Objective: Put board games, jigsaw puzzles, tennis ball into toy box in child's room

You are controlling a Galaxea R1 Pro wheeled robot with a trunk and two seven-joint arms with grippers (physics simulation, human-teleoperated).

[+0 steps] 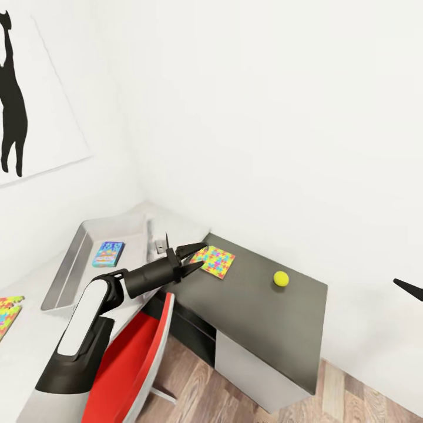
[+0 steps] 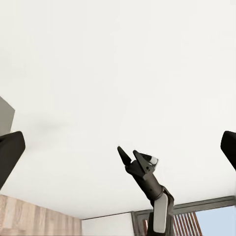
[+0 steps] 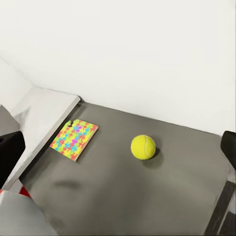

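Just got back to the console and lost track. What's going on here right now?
Nothing is held right now. The left gripper hangs open over the dark grey desk, beside the multicoloured jigsaw puzzle. The yellow tennis ball sits alone further along the desk. The right gripper is open too, empty, looking down at ball and puzzle. A blue board game box lies in the shallow grey tray, and another colourful puzzle rests on the white surface.

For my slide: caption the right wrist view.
Tennis ball and jigsaw puzzle lie apart on the dark table.
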